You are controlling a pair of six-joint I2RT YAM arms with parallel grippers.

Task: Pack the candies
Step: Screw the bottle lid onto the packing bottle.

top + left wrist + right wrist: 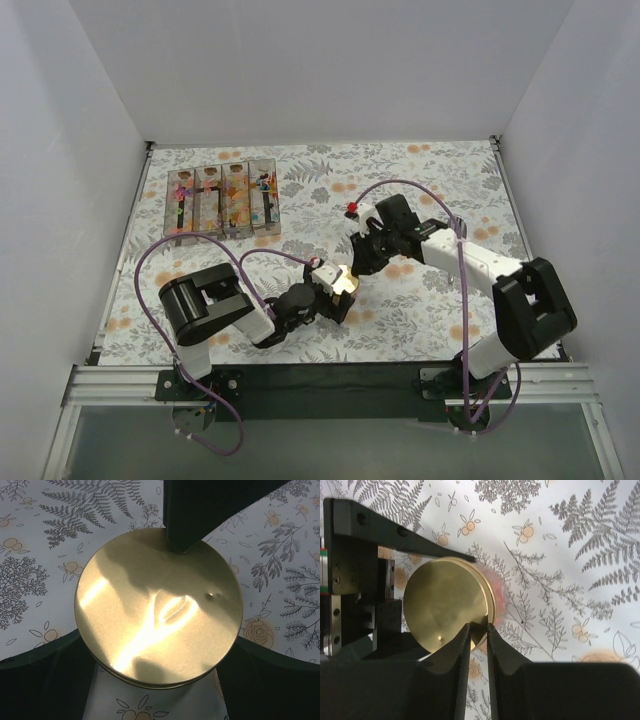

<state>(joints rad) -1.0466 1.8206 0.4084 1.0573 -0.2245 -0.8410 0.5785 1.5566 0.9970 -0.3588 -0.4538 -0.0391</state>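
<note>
Top view: 2 arms meet near table centre at 1 round gold lid (345, 281). L gripper (338, 292) comes in from 8 o'clock and R gripper (360, 262) from 2 o'clock. The 2 are just beside each other, w/ the lid btwn them.

L wrist view: lid fills mid-frame, flat face toward cam. It has 1 small dent (212, 596) toward its 3 o'clock. L's 2 fingers (45, 680) sit at approx 8 and 4 o'clock of the lid, touching its edge, so L is clamped on the lid. R's dark tip enters from 12 o'clock and overlaps the rim there.

R wrist view: R's 2 fingers (462, 670) are nearly together, only a thin slit btwn them. The lid rim is behind their tips, not btwn them, at the lid's 5 o'clock, so R isn't holding the lid. 1 pink blur (499, 592) shows past the lid's 3 o'clock rim; can't tell what it is.

Candies (236, 190): inside 4 clear boxes (250, 232), upright, side by side in 1 row at 10 o'clock of the table, well apart from both grippers. They show as small multicolour bits, too tiny to count.

1 cloth (420, 310) w/ fern and orange-flower print covers the table.
</note>
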